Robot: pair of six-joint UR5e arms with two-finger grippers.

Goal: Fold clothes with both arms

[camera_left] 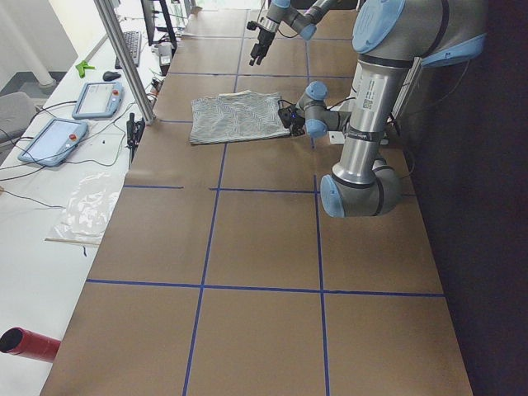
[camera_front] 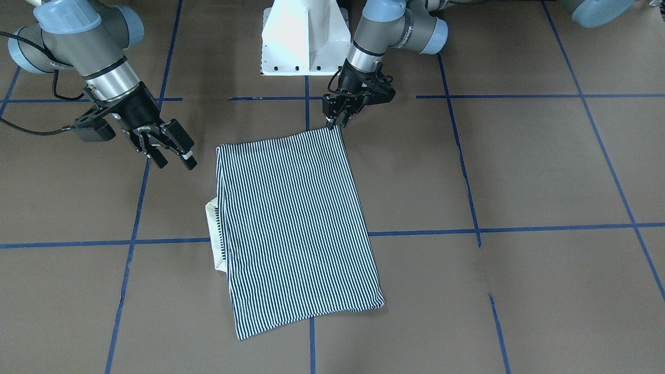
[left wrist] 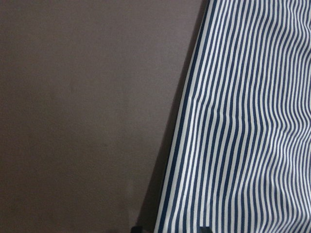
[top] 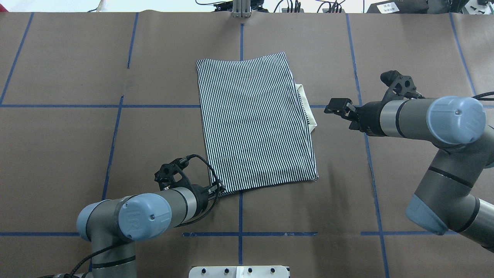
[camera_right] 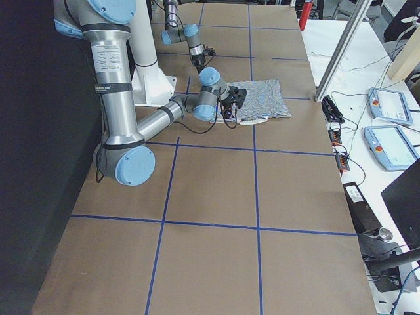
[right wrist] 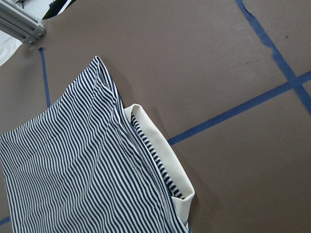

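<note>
Left gripper: at polo shirt near corner; part open, not pinching.
Right gripper: fingers spread, beside collar, apart.

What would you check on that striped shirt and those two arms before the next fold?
1. The polo shirt lies flat as a rectangle: ok.
2. Its collar is tucked inside: not ok, it sticks out from the edge facing the right gripper.
3. The left gripper is at the shirt's corner nearest the robot: ok.
4. Left jaws closed on cloth: no, part open.
5. Right jaws open, apart from the shirt: ok.
</note>
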